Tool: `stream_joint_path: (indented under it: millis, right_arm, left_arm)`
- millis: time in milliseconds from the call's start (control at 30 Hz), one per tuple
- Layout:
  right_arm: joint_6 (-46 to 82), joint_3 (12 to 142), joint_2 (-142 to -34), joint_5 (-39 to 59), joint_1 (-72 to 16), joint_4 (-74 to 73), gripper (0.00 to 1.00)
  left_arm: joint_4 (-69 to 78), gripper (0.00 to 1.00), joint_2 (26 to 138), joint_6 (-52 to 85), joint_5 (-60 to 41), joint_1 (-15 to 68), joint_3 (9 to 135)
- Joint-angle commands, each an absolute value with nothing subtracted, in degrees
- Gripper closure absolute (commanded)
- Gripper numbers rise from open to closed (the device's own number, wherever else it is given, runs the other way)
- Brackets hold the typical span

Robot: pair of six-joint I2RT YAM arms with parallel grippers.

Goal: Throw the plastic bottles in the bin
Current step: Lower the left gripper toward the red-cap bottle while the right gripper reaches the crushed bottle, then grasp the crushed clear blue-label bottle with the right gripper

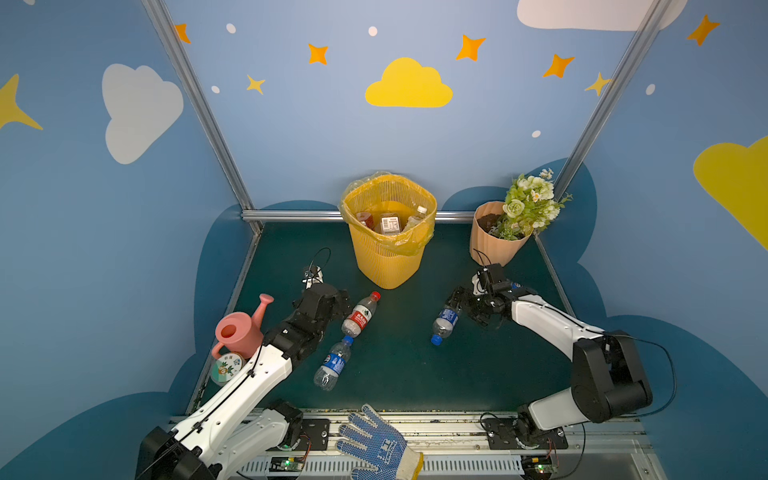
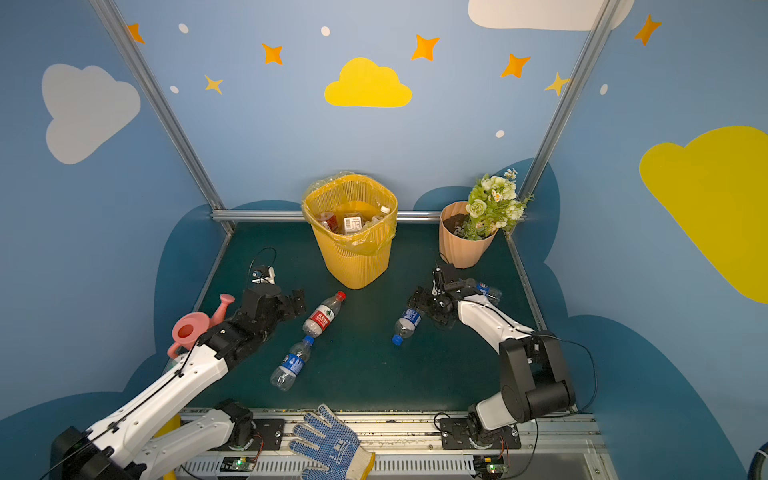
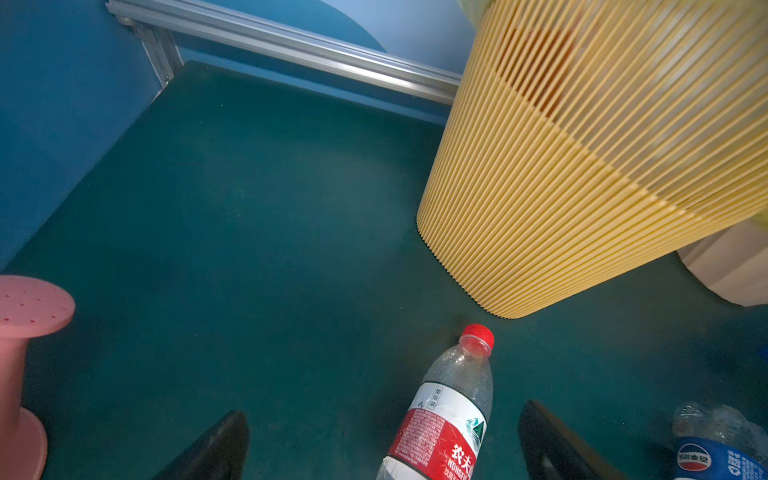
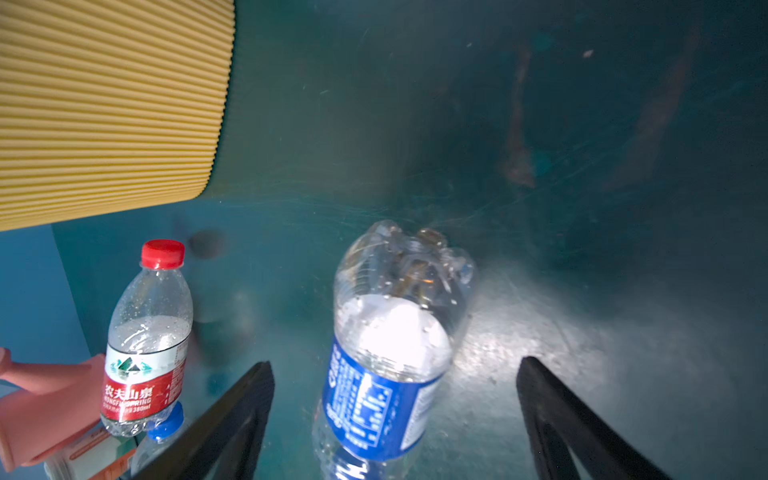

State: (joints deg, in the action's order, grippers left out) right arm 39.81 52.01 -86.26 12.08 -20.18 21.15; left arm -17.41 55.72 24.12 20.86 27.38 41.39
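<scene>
Wrist views: left tool [image 3: 384, 411] gapes over red-label bottle [image 3: 449, 428], right tool [image 4: 395, 363] over blue-label bottle [image 4: 374, 407].

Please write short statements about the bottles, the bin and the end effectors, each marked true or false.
The red-capped clear plastic bottle lies on the dark green table before the tall yellow slatted bin. True.
The bin is empty. False: several bottles lie inside.
The left end effector is shut on the red-capped bottle. False: its jaws stand open on either side of it.
The right end effector is open around a blue-labelled clear bottle. True.
The pink plastic watering can stands beside the peach ribbed flower pot. False: they stand at opposite sides of the table.
</scene>
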Motion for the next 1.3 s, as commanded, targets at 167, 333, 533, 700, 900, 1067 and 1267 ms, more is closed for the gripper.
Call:
stream_joint_path:
  millis: [167,333,533,700,900,1067,1267]
  right_arm:
    - [38.67,55.09,-91.26,12.21,-22.80,24.73,0.11]
    - [38.32,56.30,-93.63,11.87,-23.46,24.61,0.14]
    - [37.97,57.13,-95.54,12.92,-23.82,24.14,0.25]
    - [37.53,57.47,-96.41,13.27,-23.82,23.94,0.30]
    - [37.30,57.47,-97.52,14.31,-23.79,23.01,0.38]
    - [37.61,56.89,-96.01,14.42,-23.82,21.12,0.52]
    - [36.10,57.29,-90.48,12.78,-23.77,20.24,0.53]
  left_arm:
    - [-19.39,0.00,54.39,26.94,20.57,26.46,39.22]
    - [-19.51,0.00,53.71,27.13,20.57,26.15,38.51]
    - [-19.92,0.00,52.89,27.43,20.67,25.82,38.02]
    - [-20.04,0.00,52.49,27.53,20.71,25.50,37.77]
    - [-20.48,0.00,51.94,27.70,20.74,25.37,37.61]
    - [-20.89,0.00,51.26,28.03,20.94,25.22,37.36]
    - [-20.86,0.00,50.47,28.53,21.04,25.03,36.89]
